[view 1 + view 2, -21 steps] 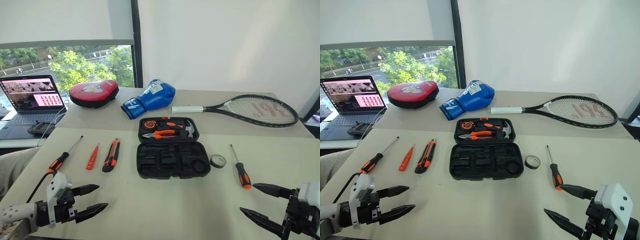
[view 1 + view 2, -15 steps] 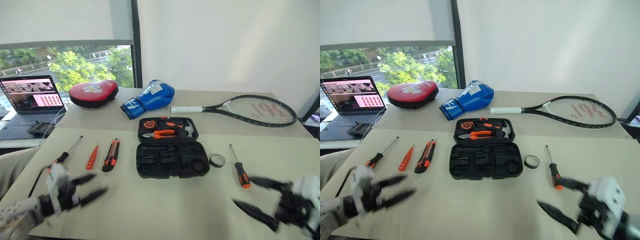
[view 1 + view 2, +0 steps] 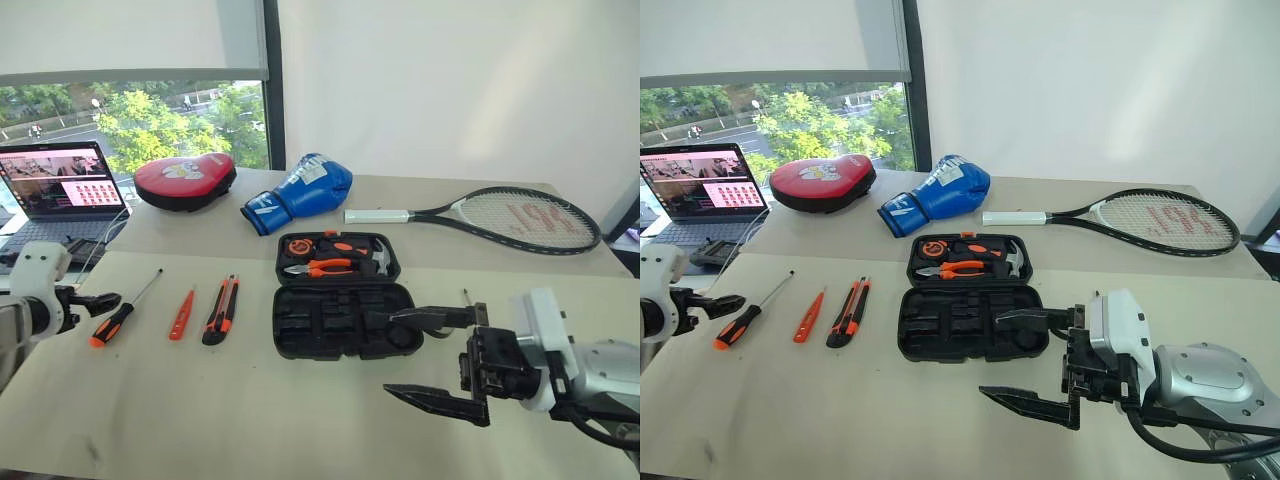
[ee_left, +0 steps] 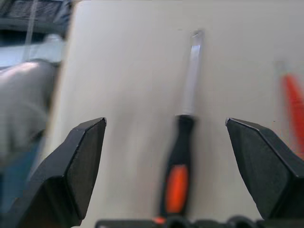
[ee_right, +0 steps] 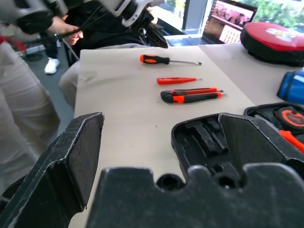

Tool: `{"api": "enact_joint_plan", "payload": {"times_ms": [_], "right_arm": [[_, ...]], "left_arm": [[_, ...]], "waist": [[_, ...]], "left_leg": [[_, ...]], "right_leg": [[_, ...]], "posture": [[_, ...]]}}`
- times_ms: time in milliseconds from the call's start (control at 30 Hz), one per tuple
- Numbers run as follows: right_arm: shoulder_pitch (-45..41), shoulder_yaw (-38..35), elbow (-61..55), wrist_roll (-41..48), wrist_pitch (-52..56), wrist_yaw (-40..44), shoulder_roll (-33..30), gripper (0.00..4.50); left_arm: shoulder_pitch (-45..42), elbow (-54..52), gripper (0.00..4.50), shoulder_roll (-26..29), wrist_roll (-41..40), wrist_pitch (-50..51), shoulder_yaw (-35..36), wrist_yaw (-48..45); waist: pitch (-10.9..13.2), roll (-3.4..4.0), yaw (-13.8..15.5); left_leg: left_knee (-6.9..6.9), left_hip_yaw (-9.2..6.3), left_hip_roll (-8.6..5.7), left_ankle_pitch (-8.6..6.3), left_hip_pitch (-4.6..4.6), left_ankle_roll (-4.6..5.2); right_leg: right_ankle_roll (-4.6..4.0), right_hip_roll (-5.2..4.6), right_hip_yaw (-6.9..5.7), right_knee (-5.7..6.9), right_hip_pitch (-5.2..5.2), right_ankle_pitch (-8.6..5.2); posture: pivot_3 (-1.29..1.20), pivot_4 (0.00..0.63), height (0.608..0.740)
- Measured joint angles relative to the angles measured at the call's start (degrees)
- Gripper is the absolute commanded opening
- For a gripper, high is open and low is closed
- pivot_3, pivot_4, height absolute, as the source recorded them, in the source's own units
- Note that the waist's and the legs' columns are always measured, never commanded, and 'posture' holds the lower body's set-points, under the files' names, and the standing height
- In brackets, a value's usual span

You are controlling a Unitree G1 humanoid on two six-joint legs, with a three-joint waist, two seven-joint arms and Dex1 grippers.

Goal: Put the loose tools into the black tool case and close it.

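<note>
- The black moulded-plastic tool case (image 3: 340, 298) lies open near the middle of the beige table (image 3: 250, 400); its lid half, toward the far edge, holds orange-handled pliers (image 3: 320, 267) and a small hammer (image 3: 378, 258), while the near half shows shaped slots with nothing in them.
- Between the case and the left edge, 3 loose tools lie in a row: a slim screwdriver with an orange-and-black handle (image 3: 125, 312) nearest the edge, then a small all-orange screwdriver (image 3: 181, 312), then an orange-and-black utility knife (image 3: 221, 309) closest to the case.
- The left gripper (image 3: 85, 300) hovers at the left edge, just beside the slim screwdriver's handle; in the left wrist view its 2 black fingers (image 4: 78, 156) are spread wide on either side of that handle, apart from it.
- The right gripper (image 3: 435, 355) reaches in over the table at the case's near right corner, its 2 fingers (image 3: 430, 400) spread wide and holding nothing.
- The tip of a second screwdriver (image 3: 465, 296) pokes out behind the right gripper, right of the case.
- Along the far edge sit a red oval pad (image 3: 185, 180), a blue boxing glove (image 3: 300, 190) and a tennis racket (image 3: 500, 215).
- An open laptop (image 3: 55, 185) stands beyond the far left corner.
</note>
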Motion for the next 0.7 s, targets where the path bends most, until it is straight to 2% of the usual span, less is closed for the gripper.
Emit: {"api": "enact_joint_plan", "payload": {"times_ms": [67, 133, 267, 333, 400, 467, 567, 633, 700], "right_arm": [[0.9, 0.0, -0.1, -0.1, -0.2, 0.1, 0.0, 4.5], [2.6, -0.1, -0.1, -0.7, -0.4, 0.3, 0.0, 4.5], [4.1, -0.4, -0.6, -1.6, -0.9, 0.0, 0.0, 4.5], [4.8, -0.6, -1.0, -1.9, -1.4, -0.2, 0.1, 4.5], [5.8, -0.8, -1.6, -2.3, -1.9, -0.5, 0.6, 4.5], [8.1, -1.1, -2.2, -3.1, -2.6, -1.4, 2.0, 4.5], [12.1, -4.3, -2.9, -3.9, -3.1, -3.6, 4.1, 4.5], [14.7, -6.7, -3.1, -4.9, -3.1, -5.5, 5.1, 4.5], [19.6, -10.9, -4.4, -4.8, -2.8, -7.4, 6.2, 4.5]], "left_arm": [[-2.4, 6.3, 3.61, 0.2, 2.5, -1.3, -5.1, -5.2], [-5.5, 12.8, 2.87, 0.1, 4.7, -3.0, -9.1, -11.3], [-10.6, 19.8, 1.37, -0.2, 7.9, -5.8, -12.3, -16.8], [-12.5, 22.9, 0.92, -0.6, 9.6, -7.9, -13.2, -18.9], [-12.6, 23.2, 0.91, -0.7, 9.4, -9.2, -12.9, -21.3], [-10.1, 16.9, 0.91, -0.8, 5.2, -9.5, -9.8, -27.2], [-10.0, -0.4, 0.91, 0.5, -2.3, -5.6, -8.7, -36.2], [-14.5, -9.4, 0.91, 0.5, -3.9, -4.9, -11.4, -39.9], [-21.6, -11.5, 0.91, -3.2, 0.9, -8.1, -18.4, -40.5]], "waist": [[0.0, -0.01, 0.0], [0.0, -0.14, 0.0], [0.0, -0.17, 0.1], [0.0, -0.17, 0.0], [0.0, -0.18, 0.0], [0.0, -0.27, 0.1], [0.0, -0.42, 0.4], [0.0, -0.34, 0.6], [-0.1, 0.07, 0.8]], "left_leg": [[0.01, 0.03, 0.0, -0.01, -0.03, 0.01], [0.04, 0.04, 0.03, 0.0, -0.06, 0.01], [0.12, 0.02, 0.07, -0.02, -0.04, 0.04], [0.14, 0.02, 0.08, -0.23, -0.03, 0.41], [0.16, -0.01, 0.11, -0.23, -0.05, 0.4], [0.28, -0.12, 0.16, -0.02, -0.26, 0.03], [0.76, -0.45, 0.12, -0.04, -0.92, 0.04], [0.97, -0.41, -0.02, -0.1, -0.91, 0.15], [0.98, -0.3, -0.18, -0.16, -0.58, 0.33]], "right_leg": [[0.0, 0.0, -0.01, 0.0, -0.01, 0.0], [0.0, 0.0, -0.02, 0.04, -0.06, 0.0], [-0.01, -0.03, -0.02, 0.11, -0.03, 0.01], [-0.01, -0.09, 0.0, 0.13, -0.04, 0.02], [-0.01, -0.14, -0.02, 0.14, -0.05, 0.02], [-0.01, -0.36, -0.01, 0.13, -0.14, 0.02], [0.01, -0.36, -0.06, 0.13, -0.44, 0.04], [0.09, -0.26, -0.07, 0.13, -0.32, 0.08], [0.17, -0.26, -0.13, 0.09, 0.09, 0.11]], "posture": [[0.0, 0.15, 0.74], [0.0, 0.15, 0.74], [0.0, 0.15, 0.74], [0.0, 0.15, 0.74], [0.0, 0.15, 0.74], [0.0, 0.15, 0.74], [0.0, 0.15, 0.74], [0.0, 0.15, 0.74], [0.0, 0.15, 0.74]]}}
